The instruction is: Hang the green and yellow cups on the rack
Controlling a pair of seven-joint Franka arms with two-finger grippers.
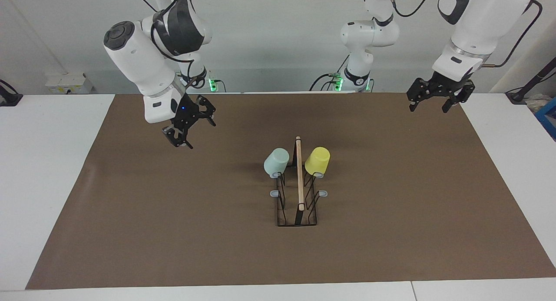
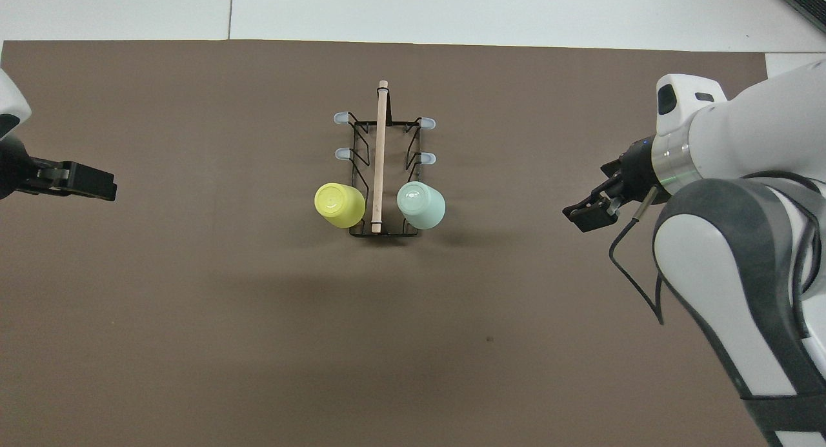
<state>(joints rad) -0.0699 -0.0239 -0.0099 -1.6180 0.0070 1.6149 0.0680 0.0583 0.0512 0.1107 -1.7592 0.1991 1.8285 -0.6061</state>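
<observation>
No brand, label or lettering can be read on the cups, the rack or the arms; the only marks are a small blue light on the right arm's wrist and green lights at the arm bases.

Both grippers hang in the air with nothing in them. The right gripper [image 1: 184,131] is over the brown mat [image 1: 173,231] toward the right arm's end of the bench [image 1: 43,183], its fingers spread apart. The left gripper [image 1: 438,99] is over the mat's edge at the left arm's end, fingers likewise spread and empty. Both are well apart from the rack.

The rack [image 1: 297,205] stands at the middle of the mat, a narrow black wire frame with a light wooden rod [image 1: 299,173] along its top, running away from the robots. Its grey-tipped pegs stick out to either side.

Both cups sit mouth-down and tilted on the pair of pegs nearest the robots. The green cup [image 1: 276,162], pale mint, plain and tapered, is on the side toward the right arm's end. The yellow cup [image 1: 317,160], bright and of like size and shape, is on the side toward the left arm's end. The rod runs between them, and each cup lies just beside it. In the overhead view their flat bases face upward.

Farther from the robots, the other four pegs [image 2: 341,153] are bare. The white bench shows around the mat's edges.
</observation>
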